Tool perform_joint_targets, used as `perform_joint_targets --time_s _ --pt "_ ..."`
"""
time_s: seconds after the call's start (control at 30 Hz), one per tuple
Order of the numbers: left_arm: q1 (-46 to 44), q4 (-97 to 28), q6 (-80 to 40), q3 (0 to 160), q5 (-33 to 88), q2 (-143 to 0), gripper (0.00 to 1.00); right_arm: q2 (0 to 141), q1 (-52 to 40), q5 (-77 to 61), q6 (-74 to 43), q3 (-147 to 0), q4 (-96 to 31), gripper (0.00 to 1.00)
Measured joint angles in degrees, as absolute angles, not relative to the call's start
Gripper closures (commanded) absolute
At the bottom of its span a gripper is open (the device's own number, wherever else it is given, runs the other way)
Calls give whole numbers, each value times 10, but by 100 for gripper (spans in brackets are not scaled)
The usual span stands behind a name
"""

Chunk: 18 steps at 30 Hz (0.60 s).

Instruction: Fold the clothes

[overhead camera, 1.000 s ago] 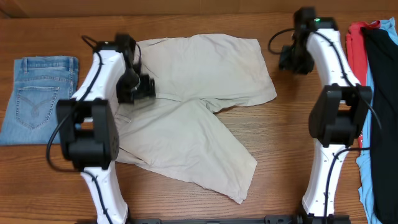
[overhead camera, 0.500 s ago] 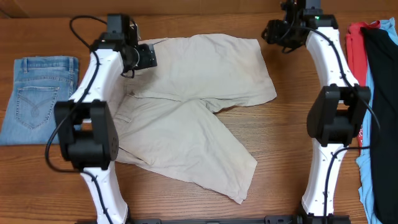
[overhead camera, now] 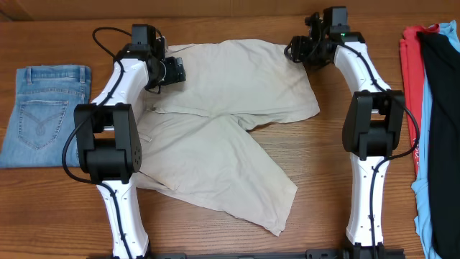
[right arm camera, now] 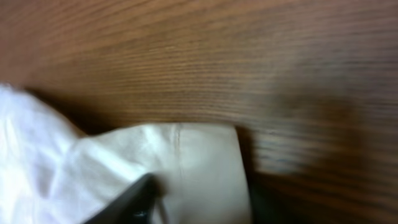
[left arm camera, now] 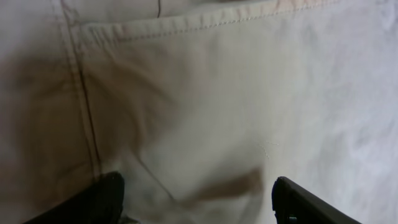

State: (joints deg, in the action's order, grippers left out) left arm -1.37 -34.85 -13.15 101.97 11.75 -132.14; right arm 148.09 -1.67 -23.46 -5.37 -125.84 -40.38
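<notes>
- The beige shorts (overhead camera: pixel 230 93) lie spread flat on the wooden table (overhead camera: pixel 338 165); the waistband is on the left, one leg runs to the right along the far side, and the other slants down towards the near right.
- The left gripper (left arm camera: pixel 199 202) hovers low over the far-left corner of the shorts, near the waistband; its two dark fingers (left arm camera: pixel 106 199) stand wide apart with nothing between them but the cloth below (a stitched seam (left arm camera: pixel 205 22) crosses the fabric just ahead).
- The right gripper (overhead camera: pixel 296 52) sits at the far-right corner of the shorts, at the hem of the upper leg; its wrist view shows one blurred finger (right arm camera: pixel 134 202) over the hem corner (right arm camera: pixel 199 162), so I cannot tell whether it is open or gripping.
- Folded light-blue jeans (overhead camera: pixel 44 111) lie well to the left of the shorts.
- Red (overhead camera: pixel 411 72), light-blue (overhead camera: pixel 424 187) and black (overhead camera: pixel 440 86) garments lie well to the right of the shorts.
</notes>
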Motion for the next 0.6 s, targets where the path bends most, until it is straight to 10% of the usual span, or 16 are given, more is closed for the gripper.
perform_joint_targets --time_s 0.4,0.6 --pt "-14 -387 -127 1027 109 -1322 24 1477 -1 -189 -96 -1293 -491 96" --pt "-15 -394 -122 1028 111 -1321 23 1405 7 -144 -104 -1317 -510 75"
